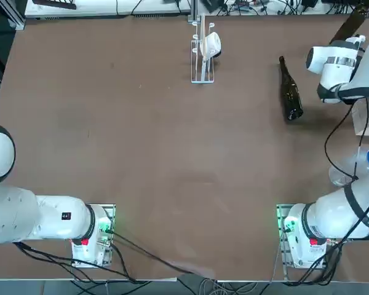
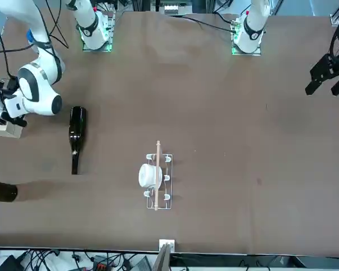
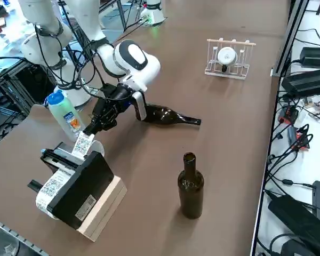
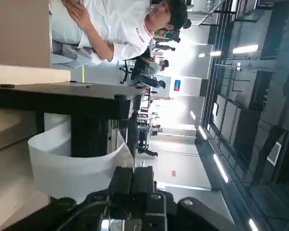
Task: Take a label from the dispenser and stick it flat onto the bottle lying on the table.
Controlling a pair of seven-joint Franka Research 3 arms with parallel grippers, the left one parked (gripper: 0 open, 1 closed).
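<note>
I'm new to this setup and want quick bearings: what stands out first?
The right hand draws the eye: it is shut on a label at the mouth of the black dispenser, on a block near the table's right edge. Just beyond lies the dark bottle on its side, and a second dark bottle stands upright nearby.

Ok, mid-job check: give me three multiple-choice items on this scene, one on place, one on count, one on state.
1. Where is the right gripper?
A. at the dispenser's label
B. over the rack
C. above the lying bottle's neck

2. How many dark glass bottles are on the table?
A. one
B. two
C. three

3. How do the right gripper's jaws stand?
A. wide open
B. shut on the label
C. shut on a bottle

Answers: 1 A, side view shows it at the strip's end. 2 B, the bottle lies flat and another stands upright. 3 B, wrist view shows them closed at the strip.
</note>
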